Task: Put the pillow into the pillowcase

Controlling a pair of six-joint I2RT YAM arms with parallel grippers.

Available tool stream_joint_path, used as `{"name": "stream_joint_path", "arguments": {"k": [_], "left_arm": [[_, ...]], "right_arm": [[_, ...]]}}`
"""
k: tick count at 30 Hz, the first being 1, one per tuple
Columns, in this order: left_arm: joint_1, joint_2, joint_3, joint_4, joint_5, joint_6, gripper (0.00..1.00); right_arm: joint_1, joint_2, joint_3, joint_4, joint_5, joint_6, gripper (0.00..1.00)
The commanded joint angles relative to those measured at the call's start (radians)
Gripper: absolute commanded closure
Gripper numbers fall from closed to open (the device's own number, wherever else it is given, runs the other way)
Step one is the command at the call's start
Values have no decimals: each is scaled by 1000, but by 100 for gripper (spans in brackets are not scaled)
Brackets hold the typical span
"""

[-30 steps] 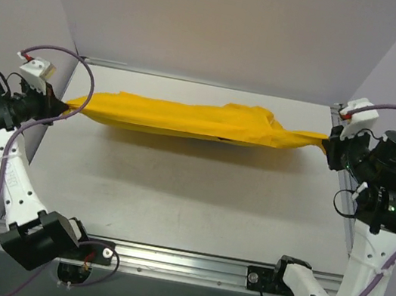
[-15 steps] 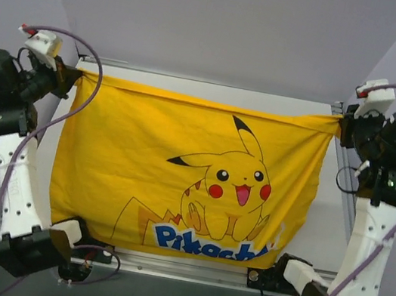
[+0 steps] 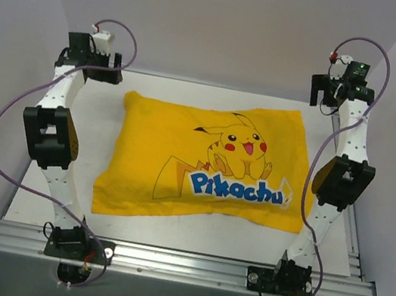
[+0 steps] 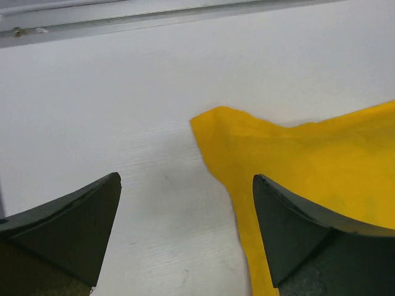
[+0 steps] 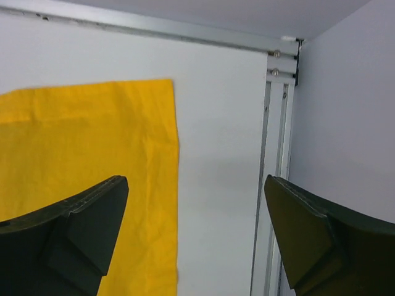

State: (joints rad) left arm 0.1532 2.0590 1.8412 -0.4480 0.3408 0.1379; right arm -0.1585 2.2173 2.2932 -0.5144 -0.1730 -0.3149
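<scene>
Between the left gripper (image 4: 186, 179) fingers there's just air. The jaws sit wide apart, holding nothing, and one corner of the pillowcase (image 4: 308, 166) lies flat on the table right below them, running under one finger. Same deal on the other side: the right gripper (image 5: 196, 179) is spread wide and empty too. Another yellow corner sits below it off to one finger's side, with bare table straight under the gap and the side rail (image 5: 271, 154) a bit further out.

Moving outward from both tools, the overhead view shows the case spread out between the two arms, print side up, Pikachu and the blue lettering showing. Both arms are raised near its far corners, not touching it.

As for progress, I'd say the case has only been spread out so far. I can't see the pillow itself anywhere, no white cushion on the table (image 3: 205, 235), and the case lies flat and thin, so my guess is it's not inside yet. Can't tell from these views whether the opening is tidy. Putting the pillow in is still left.
</scene>
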Motion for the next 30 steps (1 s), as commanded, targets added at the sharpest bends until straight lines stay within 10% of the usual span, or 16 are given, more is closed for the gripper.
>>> {"name": "stream_joint_path", "arguments": {"k": [1, 9, 18, 30], "left_arm": [[60, -75, 167, -125, -118, -24, 2], [-12, -403, -199, -293, 142, 195, 3], [-450, -851, -778, -440, 44, 163, 3], [-477, -342, -694, -437, -178, 86, 2]], "right_arm": [[-30, -178, -81, -162, 32, -4, 0], [29, -635, -687, -278, -238, -170, 0], [344, -936, -1172, -421, -73, -247, 0], [441, -552, -1140, -257, -33, -79, 0]]}}
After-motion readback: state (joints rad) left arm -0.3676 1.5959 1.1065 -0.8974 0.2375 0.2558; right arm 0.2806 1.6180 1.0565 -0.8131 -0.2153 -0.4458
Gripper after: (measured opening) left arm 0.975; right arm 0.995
